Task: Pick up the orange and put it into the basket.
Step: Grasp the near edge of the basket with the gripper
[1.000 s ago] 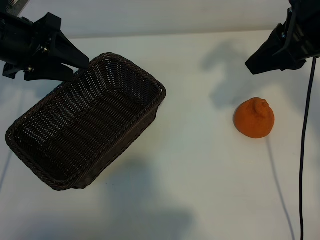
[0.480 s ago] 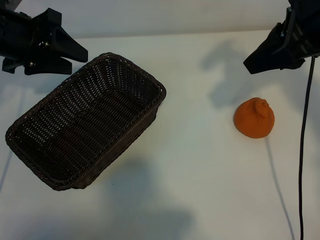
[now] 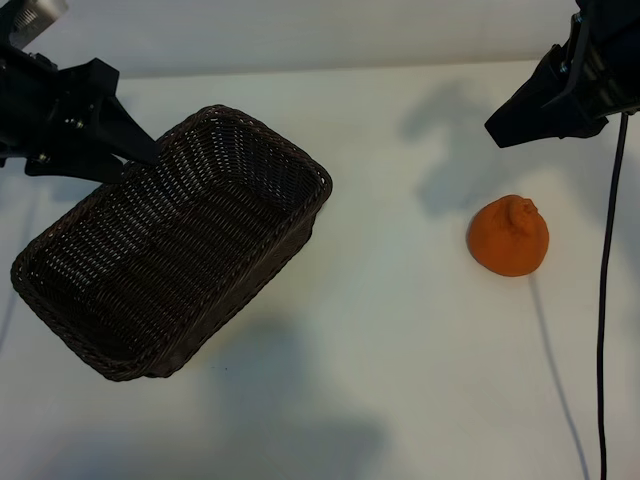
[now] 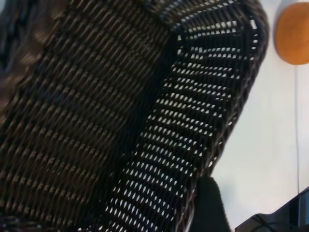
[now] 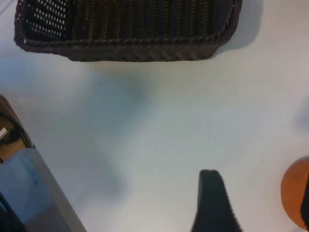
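Observation:
The orange (image 3: 510, 236), knobbly nub up, rests on the white table at the right; it also shows as the orange (image 4: 292, 31) and the orange (image 5: 295, 198). The dark wicker basket (image 3: 322, 186) lies empty at the left, also seen as the basket (image 5: 120, 41). My left gripper (image 3: 135, 160) hovers over the basket's far-left rim, open and holding nothing; one of its fingers (image 4: 207, 205) shows just outside the basket wall (image 4: 193, 121). My right gripper (image 3: 540, 112) hangs open and empty above the table, behind the orange and apart from it; one of its fingers (image 5: 212, 203) only appears beside the fruit in the right wrist view.
A black cable (image 3: 605, 300) runs down the table's right side. A grey-blue block (image 5: 29, 193) stands at the table edge in the right wrist view. Bare white table (image 3: 400, 330) stretches between basket and orange.
My left gripper rose a little, then came down and to the left by the basket's rim. The right gripper shifted only slightly. Basket and orange have not moved.

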Robot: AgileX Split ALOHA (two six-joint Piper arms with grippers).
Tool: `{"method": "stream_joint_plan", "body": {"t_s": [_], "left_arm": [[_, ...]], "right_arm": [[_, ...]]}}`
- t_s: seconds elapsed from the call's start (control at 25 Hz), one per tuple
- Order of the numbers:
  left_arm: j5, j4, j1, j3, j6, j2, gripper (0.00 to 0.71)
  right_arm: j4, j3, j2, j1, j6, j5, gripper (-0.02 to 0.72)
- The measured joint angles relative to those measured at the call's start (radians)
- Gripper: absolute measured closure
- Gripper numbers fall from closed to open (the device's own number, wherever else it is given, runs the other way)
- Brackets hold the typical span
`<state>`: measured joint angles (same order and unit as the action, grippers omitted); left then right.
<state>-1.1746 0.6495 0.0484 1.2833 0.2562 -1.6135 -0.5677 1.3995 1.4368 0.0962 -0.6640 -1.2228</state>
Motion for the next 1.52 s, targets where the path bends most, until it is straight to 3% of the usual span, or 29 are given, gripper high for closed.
{"method": "stream_joint_plan", "body": {"t_s": [0.36, 0.68, 0.84, 1.52], "left_arm": [[-0.001, -0.08, 0.0, 0.0, -0.119, 0.134, 0.236], [-0.001, -0.386, 0.0, -0.001, -0.378, 0.222, 0.253], [-0.001, -0.479, 0.0, -0.004, -0.475, 0.222, 0.254], [-0.001, -0.516, 0.0, -0.039, -0.597, 0.215, 0.254]], "right_arm": [[-0.001, 0.0, 0.0, 0.0, 0.006, 0.0, 0.27], [-0.001, 0.0, 0.0, 0.0, 0.02, 0.0, 0.27], [-0.001, 0.0, 0.0, 0.0, 0.02, 0.0, 0.27], [0.004, 0.0, 0.0, 0.0, 0.021, 0.014, 0.27]]}}
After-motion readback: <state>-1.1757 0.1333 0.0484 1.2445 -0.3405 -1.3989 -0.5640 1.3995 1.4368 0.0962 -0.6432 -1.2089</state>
